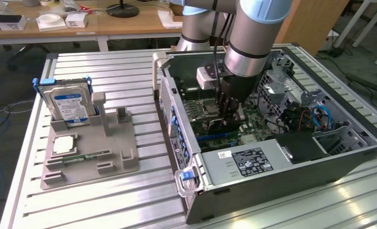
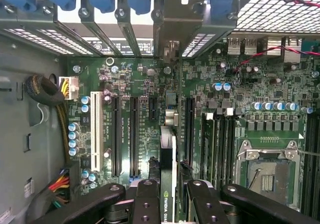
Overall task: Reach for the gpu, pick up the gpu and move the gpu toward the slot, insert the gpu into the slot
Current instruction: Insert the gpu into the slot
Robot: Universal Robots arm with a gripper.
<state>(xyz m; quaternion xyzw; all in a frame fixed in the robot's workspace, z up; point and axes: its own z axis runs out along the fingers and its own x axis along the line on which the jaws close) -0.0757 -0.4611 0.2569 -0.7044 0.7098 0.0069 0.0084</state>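
On the ribbed metal table point(image 1: 99, 200), items by descending size:

Computer case point(image 1: 341, 157), side panel off, lying open; motherboard point(image 2: 250, 84) exposed within. Power supply point(image 1: 249, 164) occupies the near end of the case.

Robot arm point(image 1: 255, 33), reaching down into the case from above.

Grey holder tray point(image 1: 112, 157), on the exterior view's left, well apart from the case. It carries the blue-labelled hard drive point(image 1: 68, 105), standing upright, and a memory stick point(image 1: 87, 156), set on its long edge. Neither is touched.

Gripper point(image 2: 167, 204), jaws closed on the gpu point(image 2: 167, 159), which is held edge-on, upright, between the two finger pairs.

Gpu: lifted and carried inside the case, poised over the motherboard's expansion slots point(image 2: 135, 134), its end bracket toward the rear slot openings.

Progress, as judged: reach, pick-up and transport are complete. Insertion is in hand; whether the card edge already touches a slot cannot be told, and full seating is not evident.
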